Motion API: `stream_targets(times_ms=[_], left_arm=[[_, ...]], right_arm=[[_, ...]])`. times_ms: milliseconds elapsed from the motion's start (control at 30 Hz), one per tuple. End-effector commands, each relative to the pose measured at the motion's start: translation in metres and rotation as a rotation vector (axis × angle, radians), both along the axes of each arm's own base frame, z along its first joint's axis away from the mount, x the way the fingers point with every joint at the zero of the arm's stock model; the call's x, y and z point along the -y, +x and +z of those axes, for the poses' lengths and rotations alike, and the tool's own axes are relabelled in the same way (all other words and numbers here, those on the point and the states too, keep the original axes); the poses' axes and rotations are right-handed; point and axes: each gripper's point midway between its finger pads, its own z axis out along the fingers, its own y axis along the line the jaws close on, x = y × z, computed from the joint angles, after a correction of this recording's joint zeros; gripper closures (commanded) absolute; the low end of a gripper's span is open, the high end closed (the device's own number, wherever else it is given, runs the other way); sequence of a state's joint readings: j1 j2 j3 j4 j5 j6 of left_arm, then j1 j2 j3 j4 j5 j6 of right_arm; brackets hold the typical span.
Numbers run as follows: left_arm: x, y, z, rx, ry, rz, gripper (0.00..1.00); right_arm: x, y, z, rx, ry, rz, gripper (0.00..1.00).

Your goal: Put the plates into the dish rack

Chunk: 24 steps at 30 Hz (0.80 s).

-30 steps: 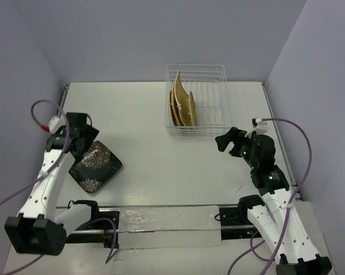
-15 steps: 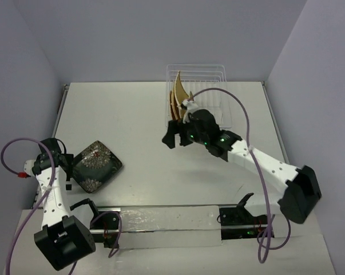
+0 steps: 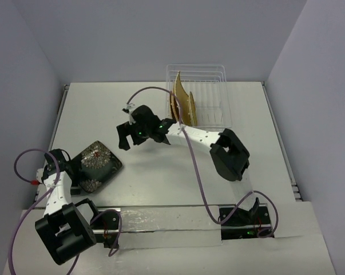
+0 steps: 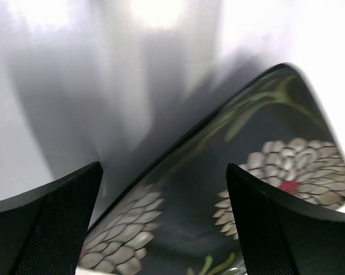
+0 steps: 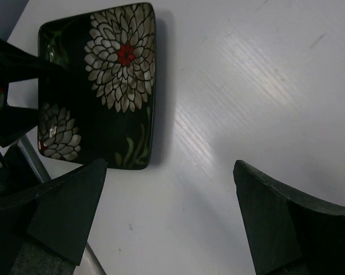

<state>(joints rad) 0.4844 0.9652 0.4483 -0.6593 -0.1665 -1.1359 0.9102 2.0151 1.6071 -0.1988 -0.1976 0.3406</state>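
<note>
The black floral plate (image 3: 96, 165) lies flat on the table at the near left, and it shows large under my left wrist (image 4: 264, 172) and at the upper left of the right wrist view (image 5: 98, 86). My left gripper (image 3: 71, 166) is low at the plate's left edge and open, with the plate's rim between its fingers (image 4: 163, 229). My right gripper (image 3: 123, 139) hangs open over bare table (image 5: 169, 217), up and to the right of that plate. Woven plates (image 3: 181, 106) stand on edge in the left part of the dish rack (image 3: 209, 103) at the back.
The right arm (image 3: 195, 136) stretches across the middle of the table from right to left, passing just in front of the rack. A clear strip (image 3: 161, 220) runs along the near edge between the arm bases. Grey walls close in the sides and back.
The right arm has swung from the right side across the table to the left, ending near the black plate. The left arm has folded back and dropped to the plate's left edge.
</note>
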Motion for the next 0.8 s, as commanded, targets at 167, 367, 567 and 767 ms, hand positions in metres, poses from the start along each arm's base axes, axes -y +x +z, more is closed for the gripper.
stream_targets(times_ms=[167,367,567,767], left_arm=[[0.008,0.031,-0.022,0.112,-0.052,-0.113,0.07],[0.019,0.033,-0.036,0.12,-0.1,-0.169,0.08],[0.031,0.042,-0.037,0.165,-0.137,-0.265,0.12],[0.049,0.05,-0.041,0.18,-0.176,-0.412,0.12]], right_arm=[[-0.049,0.005,-0.047,-0.036,-0.031,0.042,0.0],[-0.069,0.004,-0.069,-0.097,-0.02,0.061,0.03],[-0.067,0.003,-0.104,-0.155,-0.068,0.021,0.11],[-0.047,0.015,-0.118,-0.183,-0.108,-0.089,0.32]])
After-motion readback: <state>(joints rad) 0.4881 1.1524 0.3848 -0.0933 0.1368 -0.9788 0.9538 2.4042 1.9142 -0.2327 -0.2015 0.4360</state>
